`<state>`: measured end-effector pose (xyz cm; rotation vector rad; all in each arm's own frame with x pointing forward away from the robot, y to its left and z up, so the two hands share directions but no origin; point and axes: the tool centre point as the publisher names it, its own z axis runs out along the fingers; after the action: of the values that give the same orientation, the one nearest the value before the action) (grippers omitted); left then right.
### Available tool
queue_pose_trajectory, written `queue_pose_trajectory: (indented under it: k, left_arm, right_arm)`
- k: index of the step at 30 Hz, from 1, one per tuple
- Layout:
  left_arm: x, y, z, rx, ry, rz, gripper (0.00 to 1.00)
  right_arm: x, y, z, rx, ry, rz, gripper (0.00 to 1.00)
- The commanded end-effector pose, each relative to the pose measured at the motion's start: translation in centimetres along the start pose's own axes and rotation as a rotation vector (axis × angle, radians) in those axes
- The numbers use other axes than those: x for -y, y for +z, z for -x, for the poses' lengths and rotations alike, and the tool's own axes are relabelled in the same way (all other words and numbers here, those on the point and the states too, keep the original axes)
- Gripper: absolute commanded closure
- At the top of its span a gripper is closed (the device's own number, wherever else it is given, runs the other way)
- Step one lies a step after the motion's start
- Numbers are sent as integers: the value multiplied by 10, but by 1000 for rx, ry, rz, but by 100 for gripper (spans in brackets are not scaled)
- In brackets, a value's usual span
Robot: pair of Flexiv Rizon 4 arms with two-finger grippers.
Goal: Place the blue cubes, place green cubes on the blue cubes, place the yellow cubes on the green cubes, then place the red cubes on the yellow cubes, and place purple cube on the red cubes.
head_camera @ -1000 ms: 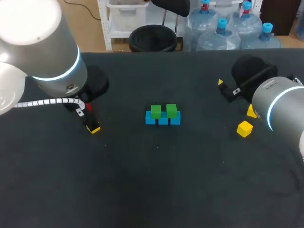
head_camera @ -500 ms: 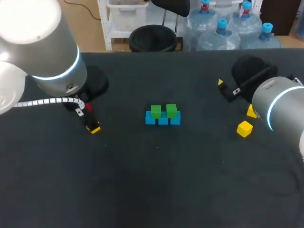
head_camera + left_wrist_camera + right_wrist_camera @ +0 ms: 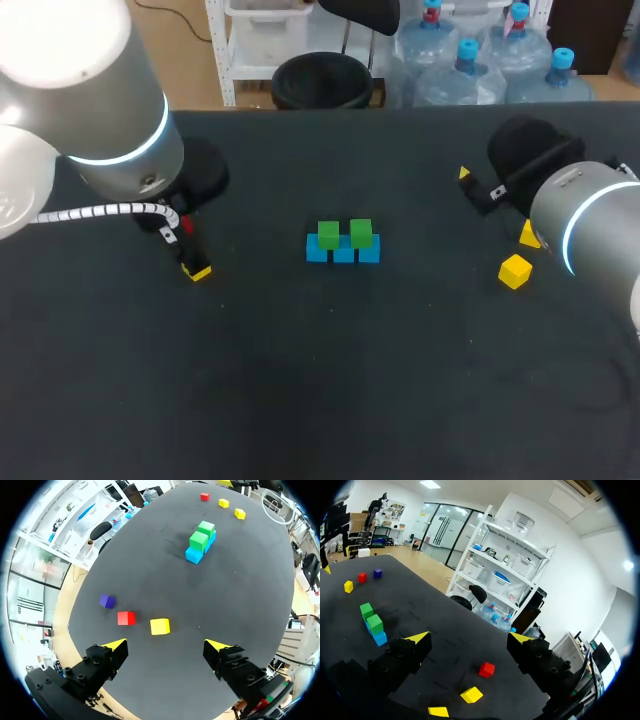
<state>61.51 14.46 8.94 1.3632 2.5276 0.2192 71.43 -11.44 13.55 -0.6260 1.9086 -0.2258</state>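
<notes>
The left claw [image 3: 167, 645] and the right claw [image 3: 470, 639] are both wide open and hold nothing. Two green cubes [image 3: 345, 234] sit on the blue cubes [image 3: 343, 254] in the middle of the table. A yellow cube [image 3: 160, 626], a red cube [image 3: 126, 618] and a purple cube [image 3: 107, 601] lie ahead of the left claw. From above, the left arm [image 3: 90, 100] blocks the purple one.

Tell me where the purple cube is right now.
In the left wrist view, the purple cube lies on the table ahead of the left gripper, right beside the red cube.
</notes>
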Motion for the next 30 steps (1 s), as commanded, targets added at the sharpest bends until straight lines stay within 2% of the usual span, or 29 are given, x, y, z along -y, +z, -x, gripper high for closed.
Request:
queue_pose_trajectory:
  k: [1, 10, 15, 21, 27, 30]
  left_arm:
    - [-2, 0, 1, -2, 2, -4, 0]
    - [-2, 0, 1, -2, 2, -4, 0]
    - [-2, 0, 1, -2, 2, -4, 0]
    - [-2, 0, 1, -2, 2, -4, 0]
    - [-2, 0, 1, -2, 2, -4, 0]
    - [-2, 0, 1, -2, 2, -4, 0]
  right_arm:
    - [2, 0, -4, 79, 1, 7, 0]
    - [2, 0, -4, 79, 1, 7, 0]
    - [19, -34, 17, 33, -50, 104, 0]
    - [22, -57, 30, -92, -206, 169, 0]
    - [14, -60, 14, -219, -316, 255, 0]
    - [4, -64, 9, -268, -461, 303, 0]
